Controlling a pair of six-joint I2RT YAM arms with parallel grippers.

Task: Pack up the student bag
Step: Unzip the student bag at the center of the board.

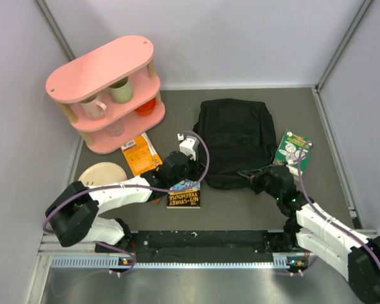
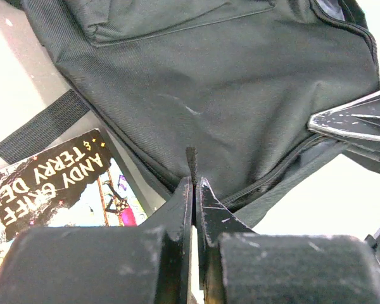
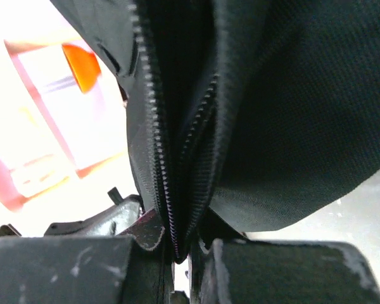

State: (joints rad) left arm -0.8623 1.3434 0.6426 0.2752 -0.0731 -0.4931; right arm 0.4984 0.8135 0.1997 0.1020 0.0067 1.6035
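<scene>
Both grippers clamped on the student bag (image 1: 235, 140), near edge.
At its near-left corner the left gripper (image 2: 191, 185) is pinched tight on a zip pull (image 2: 191, 161); at its near-right corner the right gripper (image 3: 177, 250) is closed on the zip seam (image 3: 161, 190). Beyond-left of the bag stands a pink shelf (image 1: 107, 95).

Both the left arm (image 1: 120, 190) and the right arm (image 1: 320, 221) have white shells between chunky black joints, with a purple cable (image 1: 206, 155) looping alongside each. The left pincer (image 2: 194, 185) and the right pincer (image 3: 177, 250) are matte black, their fingers (image 2: 216, 223) scuffed with pale scratches.
</scene>
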